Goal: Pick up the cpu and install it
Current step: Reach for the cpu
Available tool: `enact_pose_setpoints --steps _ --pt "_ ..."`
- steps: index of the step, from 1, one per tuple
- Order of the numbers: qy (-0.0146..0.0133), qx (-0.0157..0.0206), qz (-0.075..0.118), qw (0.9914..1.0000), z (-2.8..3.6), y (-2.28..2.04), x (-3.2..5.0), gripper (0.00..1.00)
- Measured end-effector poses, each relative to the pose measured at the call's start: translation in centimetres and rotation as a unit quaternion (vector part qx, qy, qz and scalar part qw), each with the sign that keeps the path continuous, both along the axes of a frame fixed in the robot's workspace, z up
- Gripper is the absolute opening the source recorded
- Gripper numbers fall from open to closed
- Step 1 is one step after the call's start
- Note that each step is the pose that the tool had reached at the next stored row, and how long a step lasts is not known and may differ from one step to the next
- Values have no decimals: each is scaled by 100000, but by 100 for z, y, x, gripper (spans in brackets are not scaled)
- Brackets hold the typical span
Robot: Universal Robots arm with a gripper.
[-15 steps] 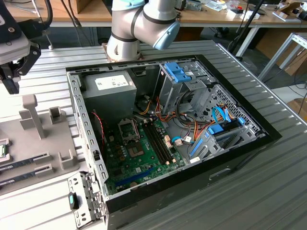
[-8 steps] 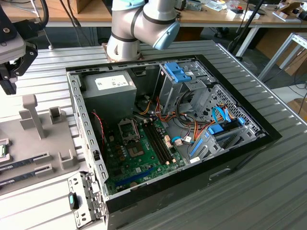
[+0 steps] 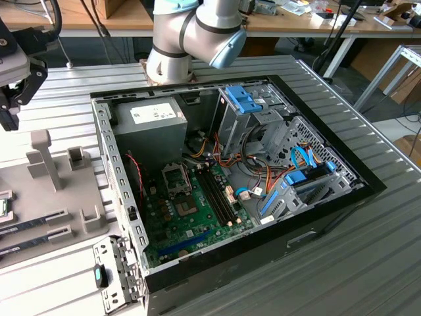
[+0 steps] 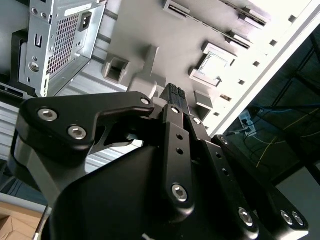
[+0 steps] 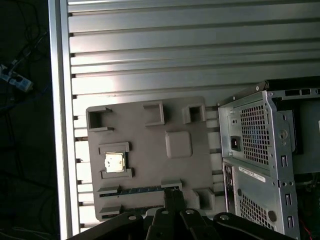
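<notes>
The jaws were closed together on nothing at the gripper in the first wrist view, with the cpu flat in a pocket of the grey fixture plate, apart from the gripper. The second wrist view showed the cpu in that pocket beyond the closed fingertips. In the exterior view the gripper hung at upper left above the plate, beside the open computer case.

computer case: 1 | motherboard, inside case: 1 | power supply, inside case: 1 | grey tray, beside case: 1 | cpu, beside case, on tray: 1 | memory sticks, beside case, on tray: 2 | robot arm, behind case: 1 | gripper, beside case, above tray: 1
</notes>
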State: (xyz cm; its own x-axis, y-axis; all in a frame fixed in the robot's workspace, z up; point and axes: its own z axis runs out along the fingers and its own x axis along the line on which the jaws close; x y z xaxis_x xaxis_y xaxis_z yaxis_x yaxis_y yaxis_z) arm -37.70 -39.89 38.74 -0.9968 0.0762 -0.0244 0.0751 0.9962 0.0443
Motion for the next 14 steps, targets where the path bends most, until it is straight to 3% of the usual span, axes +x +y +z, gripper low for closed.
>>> enact_pose_setpoints --steps 14 --pt "-6 3 0 100000 -13 0 -84 11"
